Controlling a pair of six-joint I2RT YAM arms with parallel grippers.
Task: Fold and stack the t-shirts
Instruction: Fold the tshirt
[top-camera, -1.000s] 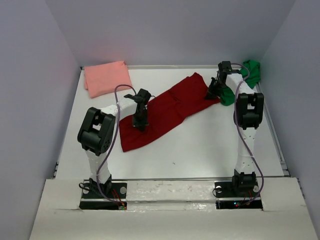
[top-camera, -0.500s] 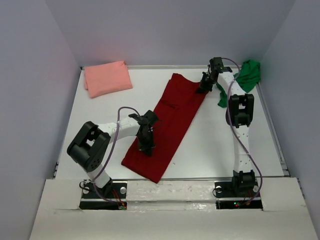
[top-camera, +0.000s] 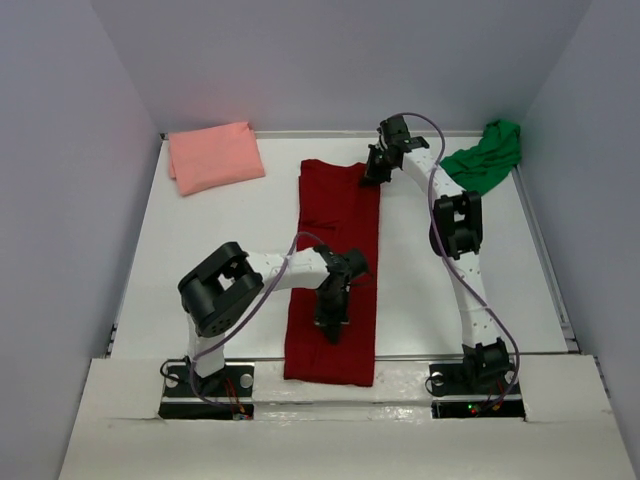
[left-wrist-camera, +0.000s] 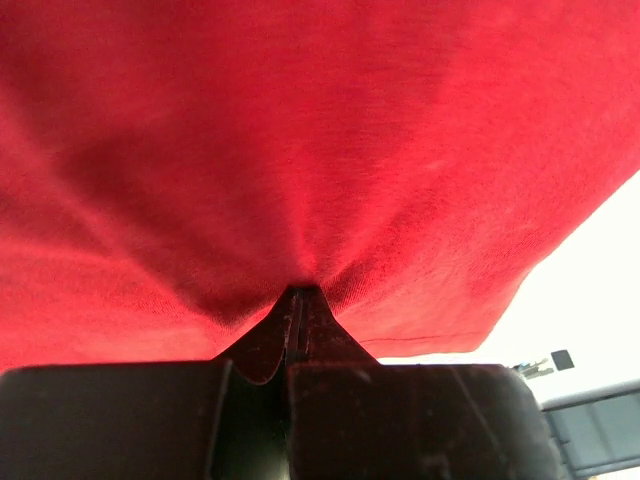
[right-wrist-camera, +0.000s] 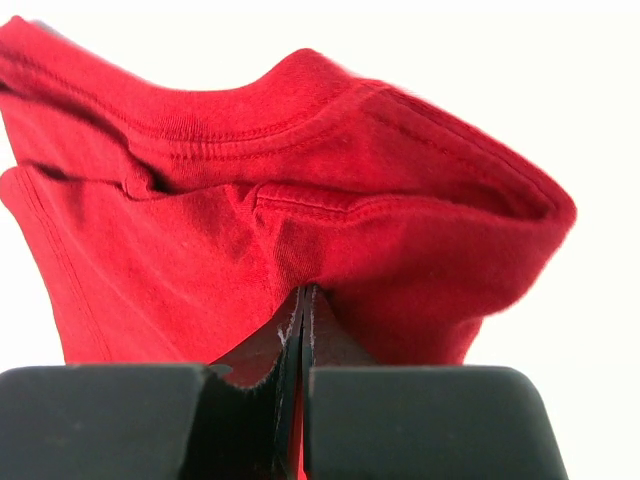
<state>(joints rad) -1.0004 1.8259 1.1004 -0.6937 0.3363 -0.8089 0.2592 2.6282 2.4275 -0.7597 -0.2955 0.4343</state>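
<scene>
Three t-shirts on the table (top-camera: 440, 290). The dark red t-shirt (top-camera: 340, 215) lies stretched in a long strip from far centre to the near edge. The left gripper (top-camera: 331, 322) is clenched on a pucker of cloth towards the near end. The right gripper (top-camera: 376, 168) is clamped on the far right corner, by the collar. The salmon pink t-shirt (top-camera: 213, 157) sits folded far left, the bright green t-shirt (top-camera: 485, 155) bunched far right. Cloth looks light, limp and not slippery, probably best taken at corners and hems. No brand, label or writing legible.
</scene>
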